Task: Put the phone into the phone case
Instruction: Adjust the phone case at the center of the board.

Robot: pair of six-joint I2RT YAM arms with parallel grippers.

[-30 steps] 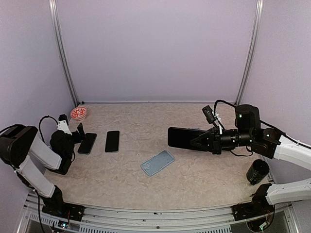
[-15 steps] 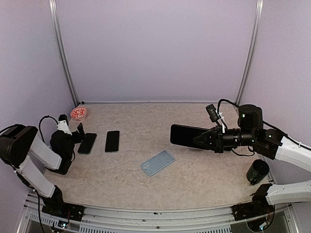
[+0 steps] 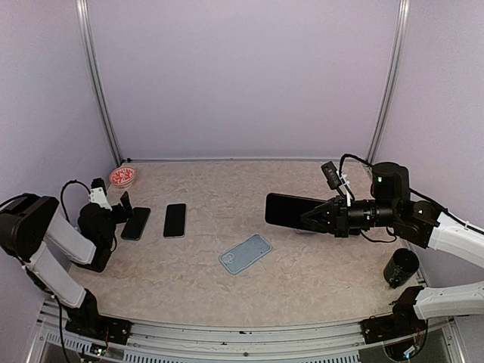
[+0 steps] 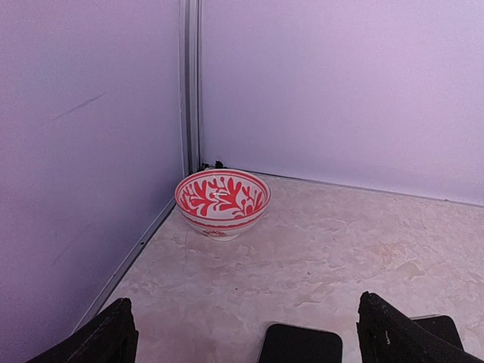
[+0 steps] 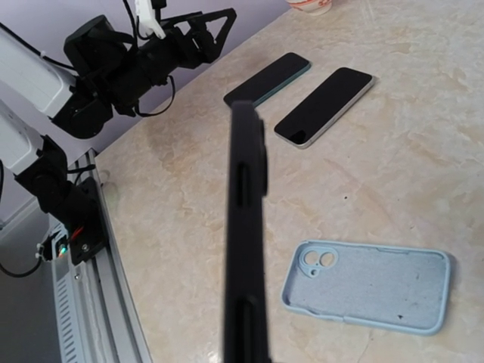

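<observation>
Top external view has the right arm stretched out level from the right side toward the bench's [image 3: 227, 181] middle, its right gripper [image 3: 308, 220] clamped on one end of the phone [image 3: 286, 212], which juts leftward, clear of the surface. From the right wrist camera the phone [image 5: 246, 249] shows edge-on. The case [image 3: 245, 253] lies open side up on the bench, nearer and to the left of the phone, apart from it. The left arm sits folded low at the left edge, forearm pointing away, left gripper [image 3: 125, 206] spread wide by the near end of the outer phone [image 3: 136, 223]; an inner phone [image 3: 175, 220] lies just beside that. A bowl [image 4: 222, 203] sits in the far left corner.
</observation>
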